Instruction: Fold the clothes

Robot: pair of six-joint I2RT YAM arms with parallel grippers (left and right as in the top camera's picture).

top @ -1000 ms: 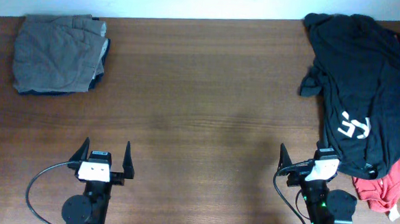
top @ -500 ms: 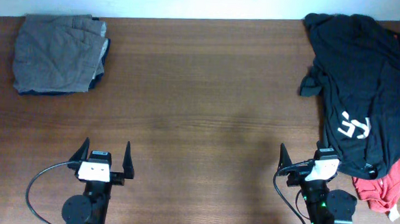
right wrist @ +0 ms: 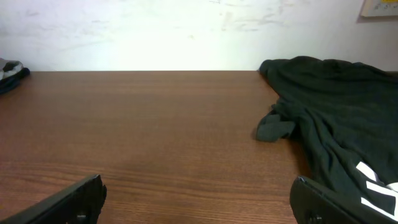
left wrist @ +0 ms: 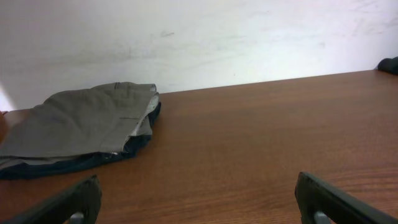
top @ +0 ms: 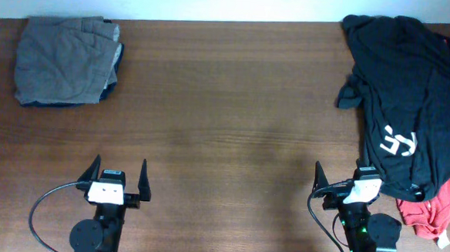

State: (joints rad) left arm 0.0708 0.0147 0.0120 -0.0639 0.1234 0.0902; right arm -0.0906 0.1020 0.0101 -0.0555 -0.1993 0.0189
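A large black T-shirt (top: pixel 408 89) with white lettering lies crumpled at the table's right side; it also shows in the right wrist view (right wrist: pixel 336 118). A red garment (top: pixel 440 211) pokes out from under its lower edge. A folded grey garment (top: pixel 65 60) on top of a dark one sits at the far left corner, and shows in the left wrist view (left wrist: pixel 81 127). My left gripper (top: pixel 118 173) is open and empty near the front edge. My right gripper (top: pixel 338 178) is open and empty, just left of the black T-shirt's hem.
The wooden table (top: pixel 225 118) runs to a white wall at the back. Black cables loop beside each arm base at the front edge.
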